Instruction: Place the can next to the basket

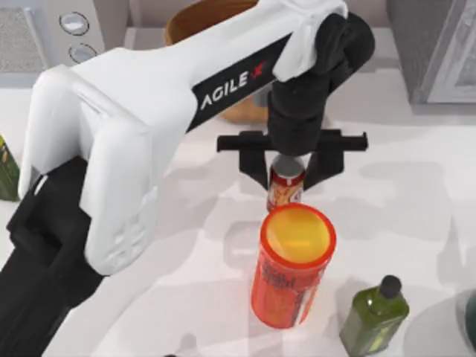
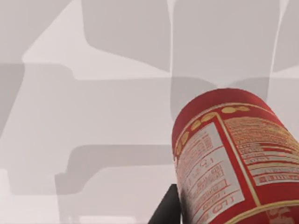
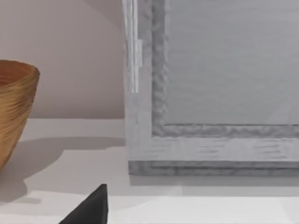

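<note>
Can (image 1: 285,187) with red-and-white printed label, lettering unreadable, clamped in left hand (image 1: 287,177) under "AGILE"-marked arm (image 1: 186,97).

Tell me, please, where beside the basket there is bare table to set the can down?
Bare table lies right of the basket, up to the grey framed panel. It is crowded in front: the left hand holds the can close to the orange cylinder, with the green bottle nearby.
</note>
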Controlling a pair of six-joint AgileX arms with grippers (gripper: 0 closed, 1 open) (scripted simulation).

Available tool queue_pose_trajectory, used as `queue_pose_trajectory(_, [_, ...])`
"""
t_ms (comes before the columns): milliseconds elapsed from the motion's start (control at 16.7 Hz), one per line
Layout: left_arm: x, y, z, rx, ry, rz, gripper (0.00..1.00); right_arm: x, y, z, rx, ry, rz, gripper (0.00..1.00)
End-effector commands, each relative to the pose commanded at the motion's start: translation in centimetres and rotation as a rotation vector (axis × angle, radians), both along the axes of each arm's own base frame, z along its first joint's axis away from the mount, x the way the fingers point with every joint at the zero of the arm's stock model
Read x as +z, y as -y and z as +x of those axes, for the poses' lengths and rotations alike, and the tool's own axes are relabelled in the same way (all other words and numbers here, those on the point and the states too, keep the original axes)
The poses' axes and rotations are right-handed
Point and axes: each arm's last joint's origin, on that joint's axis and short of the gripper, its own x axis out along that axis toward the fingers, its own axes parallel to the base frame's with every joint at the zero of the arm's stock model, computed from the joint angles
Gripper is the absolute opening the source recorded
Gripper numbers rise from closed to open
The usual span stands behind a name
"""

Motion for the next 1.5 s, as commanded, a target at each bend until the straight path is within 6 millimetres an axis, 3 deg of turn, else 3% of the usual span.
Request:
queue_pose_trajectory(720, [0.00,0.00,0.00,0.000,0.000,0.000,0.98,0.00,0.00,0.00,0.000,0.000,0.000,1.00])
queue_pose_trajectory(1500, [0.76,0.15,0.01,-0.002,-0.011,0.009,1.00,0.00,0.00,0.00,0.000,0.000,0.000,1.00])
